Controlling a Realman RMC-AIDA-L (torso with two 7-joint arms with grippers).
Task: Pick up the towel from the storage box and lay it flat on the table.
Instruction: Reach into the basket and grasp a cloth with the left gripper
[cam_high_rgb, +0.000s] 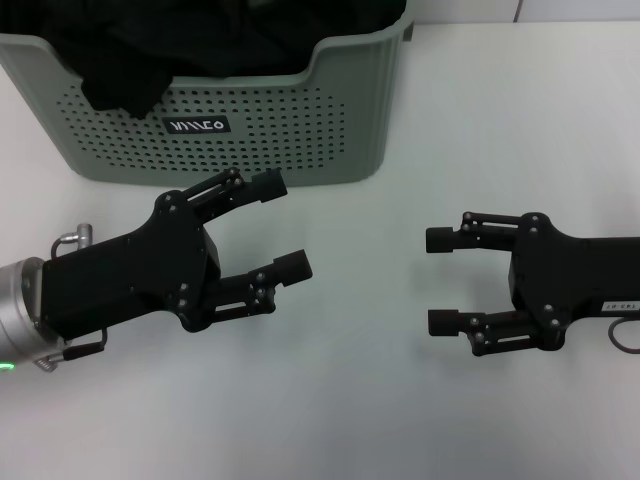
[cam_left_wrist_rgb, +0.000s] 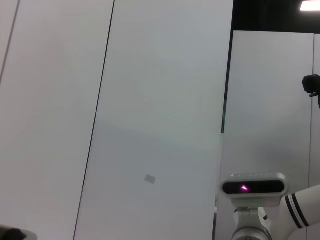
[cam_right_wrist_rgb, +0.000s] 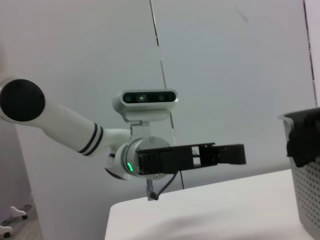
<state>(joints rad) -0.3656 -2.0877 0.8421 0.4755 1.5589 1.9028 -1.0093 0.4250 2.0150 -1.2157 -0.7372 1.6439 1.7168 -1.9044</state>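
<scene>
The grey-green storage box (cam_high_rgb: 330, 130) stands at the back left of the white table (cam_high_rgb: 400, 400). Black fabric (cam_high_rgb: 200, 40) is bunched up in it and spills over its front rim. The yellow towel is hidden or out of view. My left gripper (cam_high_rgb: 290, 227) is open and empty, hovering in front of the box, fingers pointing right and toward it. My right gripper (cam_high_rgb: 440, 282) is open and empty, at the right, fingers pointing left. The right wrist view shows the left gripper (cam_right_wrist_rgb: 227, 154) from the side and a corner of the box (cam_right_wrist_rgb: 305, 170).
The box carries a black label with a white logo (cam_high_rgb: 197, 126). The table's far edge (cam_high_rgb: 520, 22) runs behind the box. The left wrist view shows only wall panels and the robot's right arm with its wrist camera (cam_left_wrist_rgb: 254, 187).
</scene>
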